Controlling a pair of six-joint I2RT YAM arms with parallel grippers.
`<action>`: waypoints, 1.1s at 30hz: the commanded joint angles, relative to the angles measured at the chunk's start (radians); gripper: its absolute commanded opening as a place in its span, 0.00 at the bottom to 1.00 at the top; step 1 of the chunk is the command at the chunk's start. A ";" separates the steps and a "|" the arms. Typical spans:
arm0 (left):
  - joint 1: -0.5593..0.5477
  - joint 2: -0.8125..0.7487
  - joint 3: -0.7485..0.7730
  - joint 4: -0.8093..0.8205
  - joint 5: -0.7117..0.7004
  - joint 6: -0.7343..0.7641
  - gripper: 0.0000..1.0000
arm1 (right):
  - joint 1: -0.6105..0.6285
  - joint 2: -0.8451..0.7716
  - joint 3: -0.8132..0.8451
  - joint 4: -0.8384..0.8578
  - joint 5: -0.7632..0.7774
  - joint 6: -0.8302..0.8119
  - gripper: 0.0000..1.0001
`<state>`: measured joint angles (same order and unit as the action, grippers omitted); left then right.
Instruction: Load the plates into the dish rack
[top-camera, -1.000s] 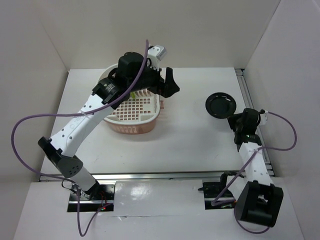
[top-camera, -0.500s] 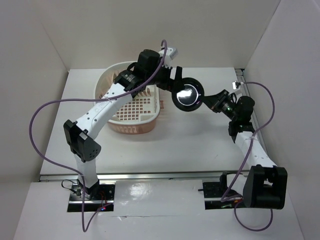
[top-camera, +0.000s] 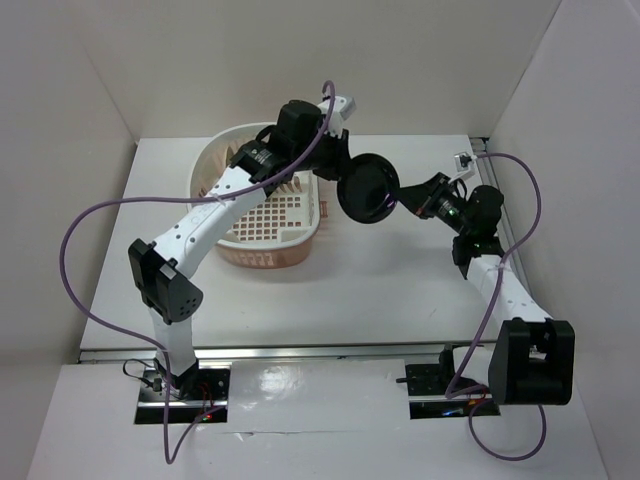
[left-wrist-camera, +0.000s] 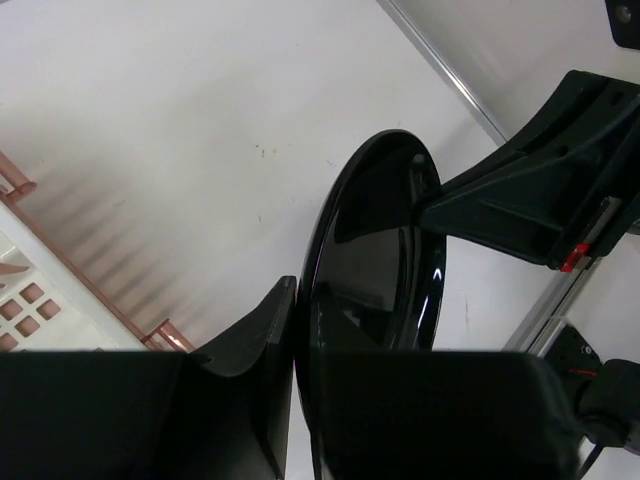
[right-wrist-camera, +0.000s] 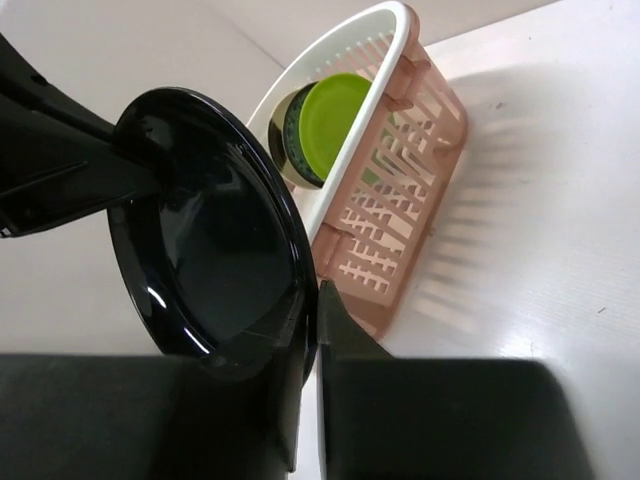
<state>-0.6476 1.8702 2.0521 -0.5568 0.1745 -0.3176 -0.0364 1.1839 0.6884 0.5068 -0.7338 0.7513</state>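
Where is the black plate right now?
Top view: the black plate is in the air just right of the dish rack, gripped between the left claw and right claw.

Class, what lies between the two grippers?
The black plate, tilted on edge, pinched by the left gripper and the right gripper; the top external view shows it.

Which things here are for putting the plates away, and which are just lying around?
For the job: black plate, up in the air; pink dish rack; lime green plate and dark-rimmed plate, already standing in the rack.
Just there: purple cables; metal rail; white table.
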 joint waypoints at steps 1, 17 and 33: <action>-0.001 0.000 0.017 0.031 -0.052 0.002 0.00 | 0.018 -0.001 0.057 0.059 0.005 -0.030 0.34; 0.008 0.029 0.074 0.049 -0.932 0.156 0.00 | 0.018 0.002 0.053 -0.263 0.283 -0.142 1.00; 0.028 0.233 0.180 0.147 -1.351 0.239 0.00 | 0.141 0.062 0.019 -0.251 0.274 -0.098 1.00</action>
<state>-0.6189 2.0823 2.2070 -0.5144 -1.0508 -0.1417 0.0647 1.2373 0.7101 0.2535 -0.4644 0.6456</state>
